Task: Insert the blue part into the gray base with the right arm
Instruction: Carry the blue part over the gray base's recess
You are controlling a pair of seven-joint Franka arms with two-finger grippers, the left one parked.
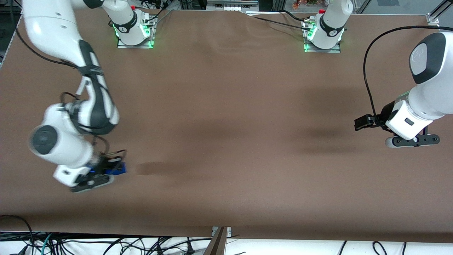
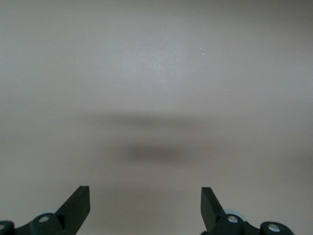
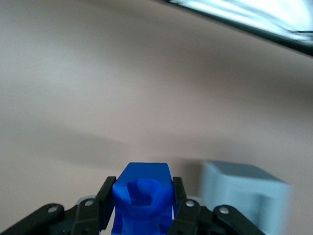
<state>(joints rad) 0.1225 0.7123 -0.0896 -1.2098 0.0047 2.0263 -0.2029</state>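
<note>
Here, one pincer (image 3: 142,205) grips one blue part (image 3: 143,196), near one gray base (image 3: 247,196).

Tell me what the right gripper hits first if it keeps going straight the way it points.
Probably bare table. The gripper, shut on the blue part, points past the gray base, which sits just beside its line. Depth is unclear.

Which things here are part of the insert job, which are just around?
Job:
- blue part, clamped in the right arm's hand, low over the table at the working arm's end
- gray base, beside the part

Around:
- brown table cover
- loose cables along the table's front edge
</note>
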